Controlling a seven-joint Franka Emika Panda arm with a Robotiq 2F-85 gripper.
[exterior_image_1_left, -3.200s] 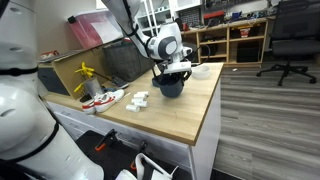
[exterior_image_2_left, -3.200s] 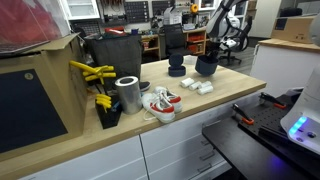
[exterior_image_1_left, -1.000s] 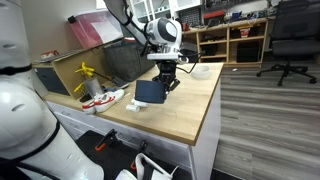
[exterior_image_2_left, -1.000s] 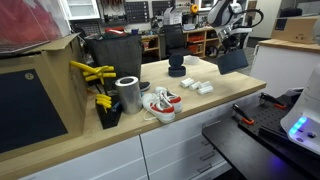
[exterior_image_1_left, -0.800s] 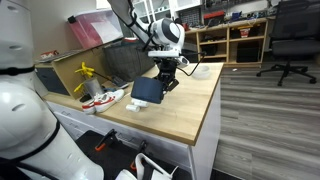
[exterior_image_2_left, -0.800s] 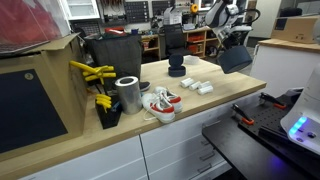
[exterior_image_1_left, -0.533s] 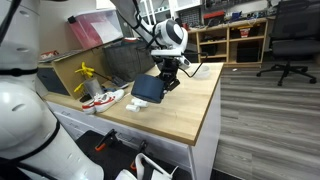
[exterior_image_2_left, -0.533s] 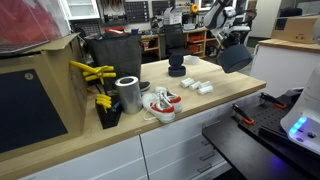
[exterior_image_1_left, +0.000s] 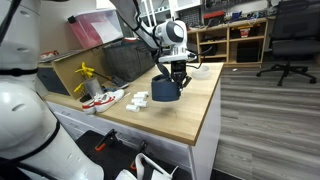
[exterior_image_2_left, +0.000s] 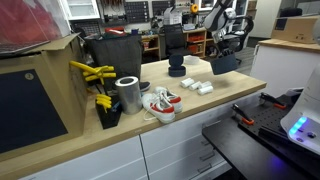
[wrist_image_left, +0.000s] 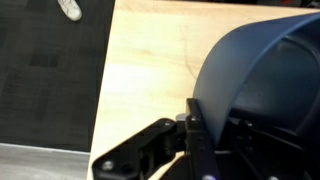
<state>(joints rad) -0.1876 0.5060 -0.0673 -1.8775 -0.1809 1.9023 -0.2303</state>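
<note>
My gripper (exterior_image_1_left: 175, 72) is shut on the rim of a dark blue bowl (exterior_image_1_left: 166, 89) and holds it tilted above the wooden worktop (exterior_image_1_left: 185, 115). In an exterior view the bowl (exterior_image_2_left: 224, 63) hangs under the gripper (exterior_image_2_left: 224, 47) near the far end of the worktop. In the wrist view the bowl (wrist_image_left: 260, 80) fills the right side, with one finger (wrist_image_left: 195, 135) pressed against its wall. White small objects (exterior_image_1_left: 138, 99) lie on the worktop just beside the bowl. A dark case (exterior_image_2_left: 177, 68) stands open nearby.
A pair of white and red shoes (exterior_image_2_left: 160, 103), a metal can (exterior_image_2_left: 128, 94), yellow-handled tools (exterior_image_2_left: 92, 72) and a dark bin (exterior_image_2_left: 112, 55) stand along the worktop. A white dish (exterior_image_1_left: 201, 70) sits at the far corner. An office chair (exterior_image_1_left: 290, 40) stands on the floor.
The bowl was lifted off the worktop and turned on its side; over the last second it has swung back to a more level pose and risen a little, still held.
</note>
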